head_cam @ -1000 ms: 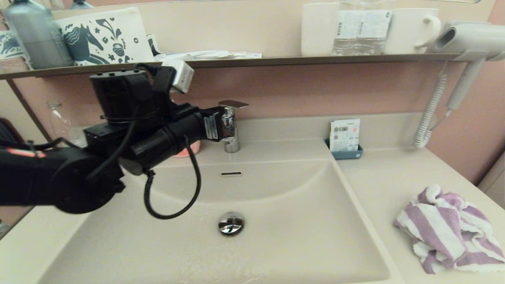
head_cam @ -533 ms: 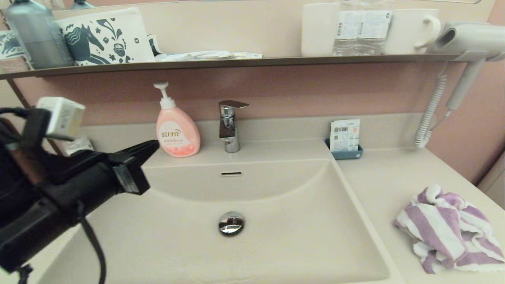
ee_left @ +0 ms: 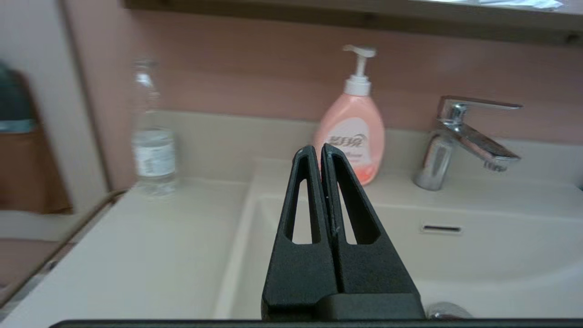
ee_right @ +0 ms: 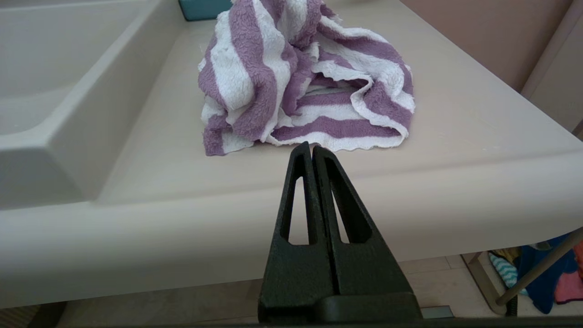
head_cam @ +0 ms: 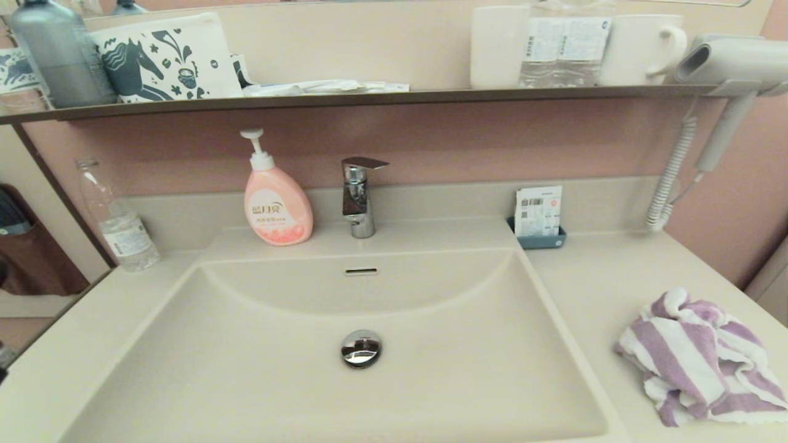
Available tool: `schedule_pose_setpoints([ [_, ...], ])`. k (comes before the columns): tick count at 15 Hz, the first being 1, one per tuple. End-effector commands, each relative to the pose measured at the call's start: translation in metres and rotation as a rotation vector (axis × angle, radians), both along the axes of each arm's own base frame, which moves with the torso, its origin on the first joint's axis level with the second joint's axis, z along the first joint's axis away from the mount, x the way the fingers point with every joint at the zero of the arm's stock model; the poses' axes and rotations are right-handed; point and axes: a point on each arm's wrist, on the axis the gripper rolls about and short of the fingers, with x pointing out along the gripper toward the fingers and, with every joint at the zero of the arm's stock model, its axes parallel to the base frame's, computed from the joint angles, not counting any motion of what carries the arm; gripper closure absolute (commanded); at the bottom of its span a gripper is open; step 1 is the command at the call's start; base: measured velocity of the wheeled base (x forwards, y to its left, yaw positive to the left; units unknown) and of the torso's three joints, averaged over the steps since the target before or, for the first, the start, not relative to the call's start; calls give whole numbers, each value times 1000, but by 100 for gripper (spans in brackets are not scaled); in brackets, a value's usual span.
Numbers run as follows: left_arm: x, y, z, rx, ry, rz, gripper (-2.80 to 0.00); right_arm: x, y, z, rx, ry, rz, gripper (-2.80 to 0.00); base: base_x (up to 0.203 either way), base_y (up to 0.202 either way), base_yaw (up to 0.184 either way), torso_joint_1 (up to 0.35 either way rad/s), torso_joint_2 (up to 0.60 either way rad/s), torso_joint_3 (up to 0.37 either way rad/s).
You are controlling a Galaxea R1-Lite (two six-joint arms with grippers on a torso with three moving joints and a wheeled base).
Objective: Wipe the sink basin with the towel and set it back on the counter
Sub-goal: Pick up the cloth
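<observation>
A crumpled purple-and-white striped towel (head_cam: pixel 702 357) (ee_right: pixel 300 77) lies on the cream counter (head_cam: pixel 615 289) right of the sink basin (head_cam: pixel 431 381), which has a chrome drain plug (head_cam: pixel 361 348) and an overflow slot (head_cam: pixel 361 271). Neither arm shows in the head view. My right gripper (ee_right: pixel 311 148) is shut and empty, held off the counter's front edge, pointing at the towel's near hem. My left gripper (ee_left: pixel 317 149) is shut and empty, pulled back near the basin's left front, facing the soap bottle (ee_left: pixel 353 132).
A pink soap bottle (head_cam: pixel 275 200), chrome faucet (head_cam: pixel 360 194), clear water bottle (head_cam: pixel 117 221) and small blue card holder (head_cam: pixel 538 218) stand along the back edge. The dark shelf (head_cam: pixel 394 95) above carries cups and a pouch. A hair dryer (head_cam: pixel 726 67) hangs at right.
My left arm, which hung over the basin's left side, has drawn back to the left, out of the head view. The towel has not moved.
</observation>
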Motion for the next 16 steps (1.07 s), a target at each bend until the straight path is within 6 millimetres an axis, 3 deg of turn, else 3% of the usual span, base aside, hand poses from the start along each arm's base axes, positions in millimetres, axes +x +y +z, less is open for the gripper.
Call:
schedule_pose_setpoints([
  [1, -38, 4, -14, -8, -99, 31, 0, 0, 0, 0, 0, -1, 0, 0, 0, 0, 0, 0, 0, 0],
  [3, -54, 4, -38, -7, -77, 31, 0, 0, 0, 0, 0, -1, 0, 0, 0, 0, 0, 0, 0, 0],
  [6, -64, 3, -72, 10, 3, 0, 0, 0, 0, 0, 0, -1, 0, 0, 0, 0, 0, 0, 0, 0],
  [12, -81, 1, -104, 37, 60, -77, 0, 0, 0, 0, 0, -1, 0, 0, 0, 0, 0, 0, 0, 0],
  [16, -77, 1, -116, 40, 117, -89, 0, 0, 0, 0, 0, -1, 0, 0, 0, 0, 0, 0, 0, 0],
])
